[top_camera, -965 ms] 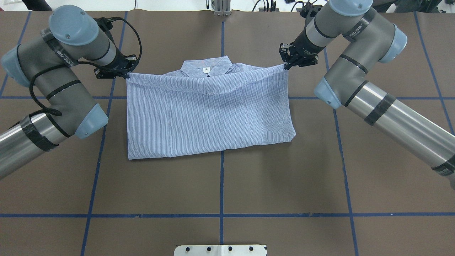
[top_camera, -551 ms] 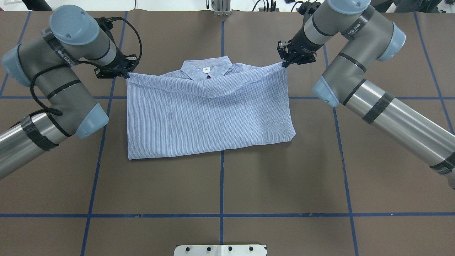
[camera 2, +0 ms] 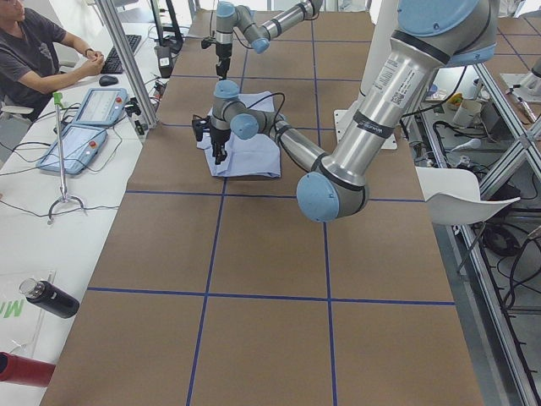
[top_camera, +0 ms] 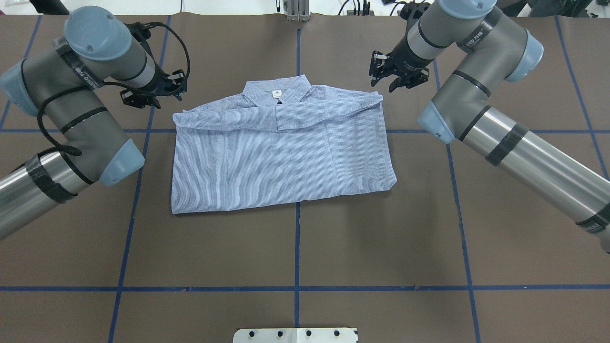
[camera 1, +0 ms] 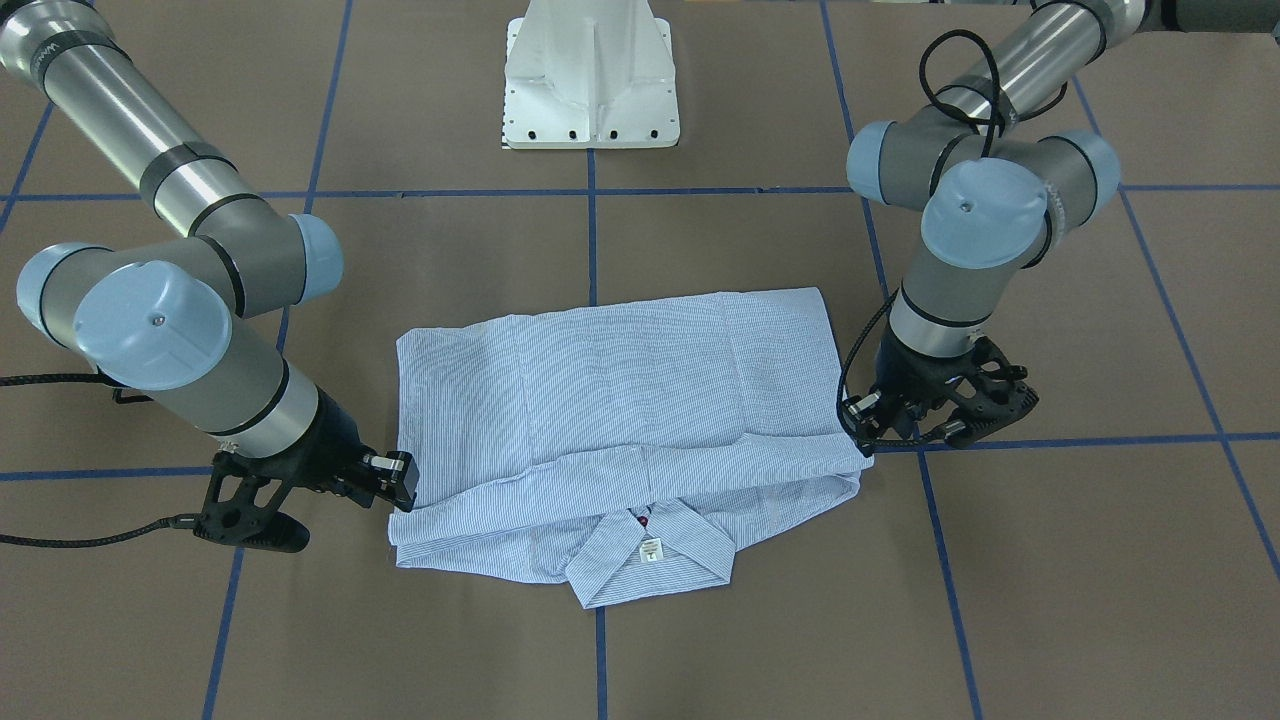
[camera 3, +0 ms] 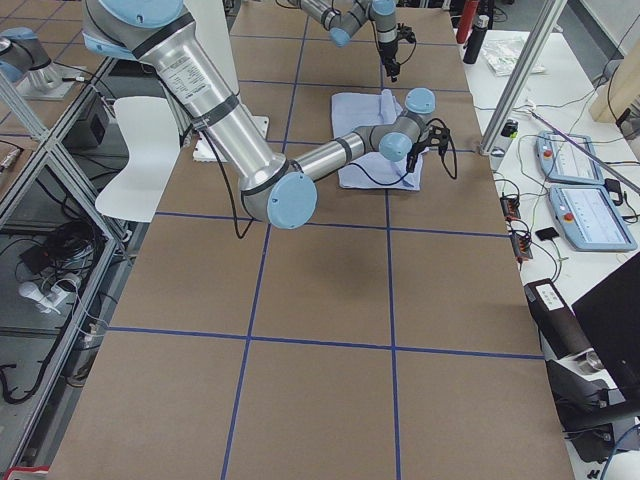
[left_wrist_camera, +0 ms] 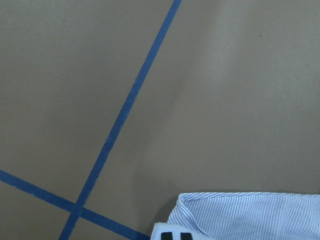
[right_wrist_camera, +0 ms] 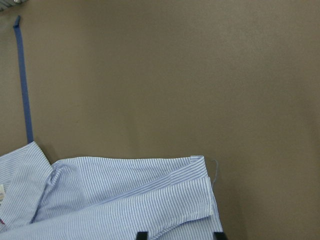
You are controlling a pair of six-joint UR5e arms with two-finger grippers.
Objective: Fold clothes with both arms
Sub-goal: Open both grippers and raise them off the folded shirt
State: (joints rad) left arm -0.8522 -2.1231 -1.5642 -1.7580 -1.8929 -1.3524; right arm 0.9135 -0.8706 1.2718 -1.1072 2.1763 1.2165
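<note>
The brown counter (top_camera: pixel 295 247) carries the striped shirt (top_camera: pixel 281 157) at its middle, folded flat with the collar (top_camera: pixel 276 90) on the far side. The left pincer (top_camera: pixel 153 95) and right pincer (top_camera: pixel 382 85) hover spread and empty beside the far corners, probably letting the fold settle.
</note>
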